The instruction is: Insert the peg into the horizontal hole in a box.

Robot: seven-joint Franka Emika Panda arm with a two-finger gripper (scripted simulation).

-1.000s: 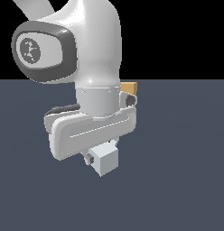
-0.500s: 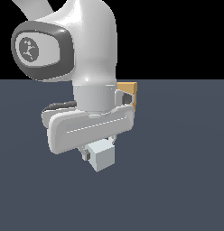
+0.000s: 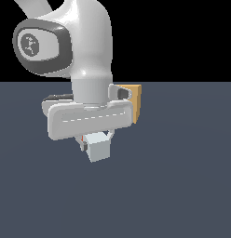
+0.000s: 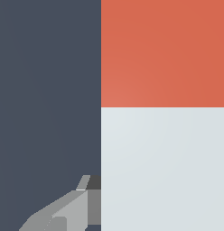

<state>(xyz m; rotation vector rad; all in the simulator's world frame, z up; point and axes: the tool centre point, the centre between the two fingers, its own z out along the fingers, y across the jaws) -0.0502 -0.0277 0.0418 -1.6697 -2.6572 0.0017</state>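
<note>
In the exterior view the peg [image 3: 98, 148] points its light grey-white end at the camera, and a sliver of its orange-red part shows at the side. My gripper [image 3: 96, 138] is shut on the peg, held just under the wide white hand. The tan box [image 3: 135, 102] stands behind the arm, and only one edge of it shows past the hand on the exterior view's right. The horizontal hole is hidden. In the wrist view the peg [image 4: 163, 113] fills half the picture, orange-red meeting white, with one grey finger [image 4: 71, 212] beside it.
The white arm [image 3: 84, 51] takes up the upper left of the exterior view and covers most of the box. A flat dark grey floor [image 3: 182, 186] spreads around the hand.
The hand and the held peg have shifted up in the exterior view and slightly to its left. A little more of the box's edge shows now.
</note>
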